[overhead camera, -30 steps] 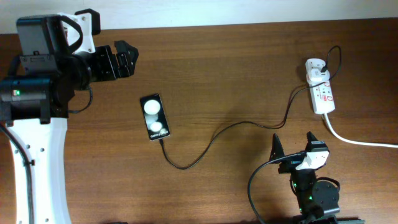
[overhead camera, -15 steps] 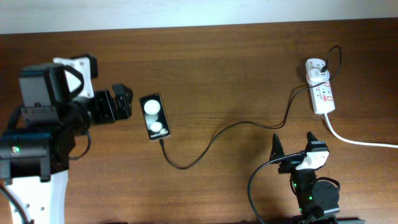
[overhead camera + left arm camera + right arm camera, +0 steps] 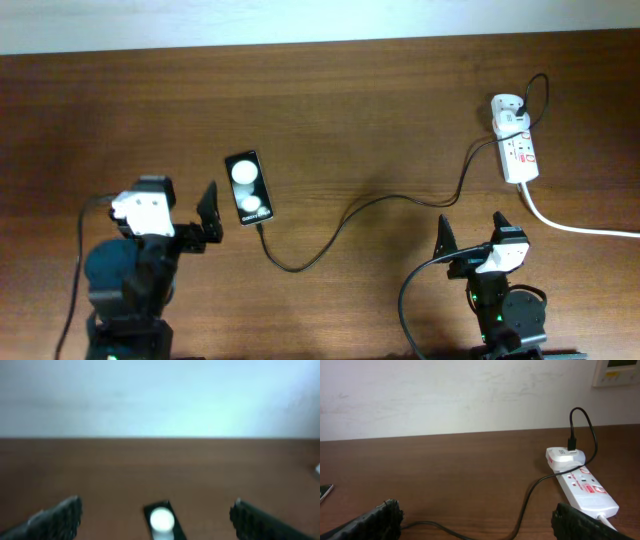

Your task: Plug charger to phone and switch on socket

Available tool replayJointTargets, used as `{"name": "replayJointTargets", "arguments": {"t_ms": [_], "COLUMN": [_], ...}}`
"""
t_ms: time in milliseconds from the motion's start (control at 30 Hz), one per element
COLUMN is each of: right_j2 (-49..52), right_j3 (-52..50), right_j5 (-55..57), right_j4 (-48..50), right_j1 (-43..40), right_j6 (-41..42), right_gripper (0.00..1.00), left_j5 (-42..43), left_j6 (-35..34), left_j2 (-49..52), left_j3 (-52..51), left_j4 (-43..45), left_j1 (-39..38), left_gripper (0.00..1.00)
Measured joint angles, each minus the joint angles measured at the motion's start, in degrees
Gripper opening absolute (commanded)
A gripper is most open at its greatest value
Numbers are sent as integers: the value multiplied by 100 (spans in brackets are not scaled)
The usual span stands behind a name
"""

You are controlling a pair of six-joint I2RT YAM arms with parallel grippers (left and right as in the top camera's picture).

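The phone (image 3: 248,188) lay face up on the counter (image 3: 380,100), just ahead of the left tool (image 3: 180,218), whose jaws were spread wide with nothing between them. The charger (image 3: 395,197) was run in a loose curve across the wood from a white adapter (image 3: 508,110) on the socket (image 3: 519,156) at the far right. Its plug tip was seen touching the phone's near short end. Whether it was fully seated could not be told, though it was judged likely. The right tool (image 3: 472,240) was likewise released and empty, set near the counter's front edge, with the socket ahead and to its right. The plugging step was therefore taken as done or nearly so, and the switching step as the one in hand. For that, the right tool would need to be carried to the socket and one fingertip pressed down on a switch among the red markings, without the cable being dragged.
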Motion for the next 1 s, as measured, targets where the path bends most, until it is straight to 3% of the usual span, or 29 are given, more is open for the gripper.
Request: {"name": "replayJointTargets", "arguments": {"t_ms": [100, 333, 667, 1000], "right_j2": [0, 0, 0, 0], "right_j3": [0, 0, 0, 0], "right_j5": [0, 0, 0, 0], "right_j4": [-2, -2, -2, -2], "right_j1": [0, 0, 0, 0], "right_j6": [0, -2, -4, -4], "right_gripper": [99, 99, 99, 99], "left_j5": [0, 2, -63, -131], "left_j6": [267, 1248, 1478, 1480], "left_j2": [-614, -1775, -2708, -3287], "left_j3": [-763, -1993, -3134, -3399], "left_j4": [656, 1209, 1891, 1480], "left_j1": [0, 0, 0, 0], "left_gripper": [99, 99, 99, 99]}}
